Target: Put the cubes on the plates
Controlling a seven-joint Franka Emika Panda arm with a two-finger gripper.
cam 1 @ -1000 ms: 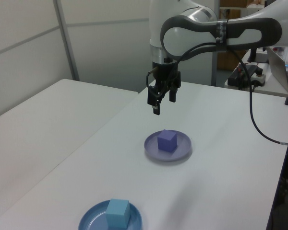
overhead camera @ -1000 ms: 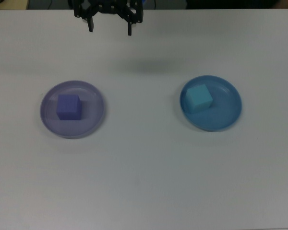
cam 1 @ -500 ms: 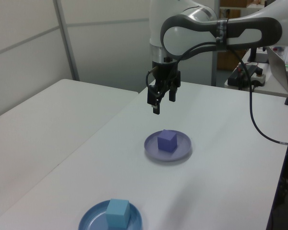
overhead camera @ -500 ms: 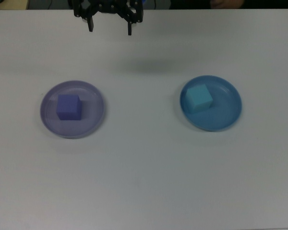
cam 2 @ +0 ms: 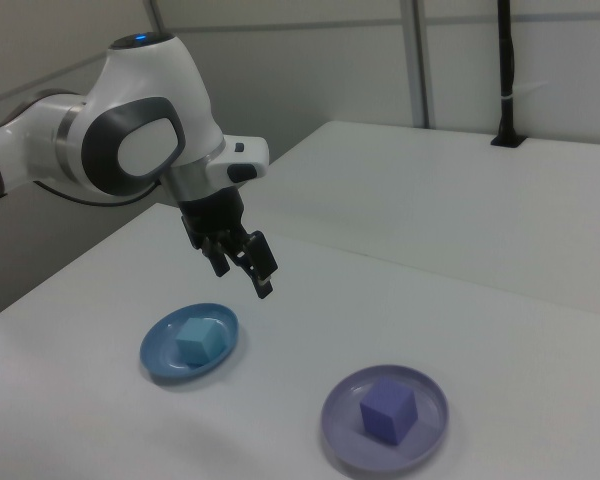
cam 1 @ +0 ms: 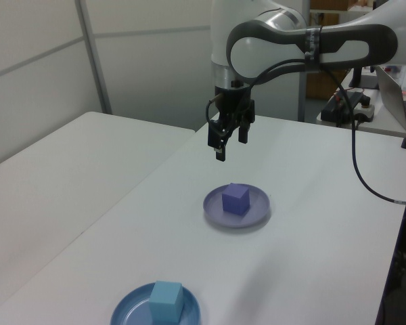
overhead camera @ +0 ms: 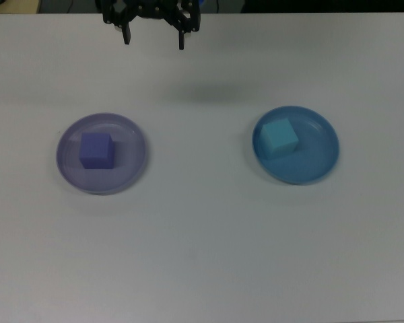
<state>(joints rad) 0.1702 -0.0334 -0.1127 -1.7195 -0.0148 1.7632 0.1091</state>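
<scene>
So the tool [overhead camera: 154,42] hangs up in the air over the far edge of the worktop [overhead camera: 209,249], black fingers spread wide and nothing between them. It's empty, pointing straight down.

Both cubes are sitting on plates. The purple cube [overhead camera: 96,150] is a matte, foamy-looking block with soft edges, resting flat roughly in the middle of the lavender plate [overhead camera: 131,171], which is round, shallow and a bit glossy with a raised rim. In the top view that plate is below the tool and off to the top view's left. In the left view it sits just in front of and under the tool.

The turquoise cube [overhead camera: 279,138] has the same foam look and the same size. It's on the blue plate [overhead camera: 316,165], a smooth plastic disc with a lip, and sits off-centre, close to the rim on the side nearer the tool. That plate is below the tool and to the top view's right, well apart from the lavender one.

The worktop is plain white and matte, with a faint soft shadow just under the tool.
</scene>
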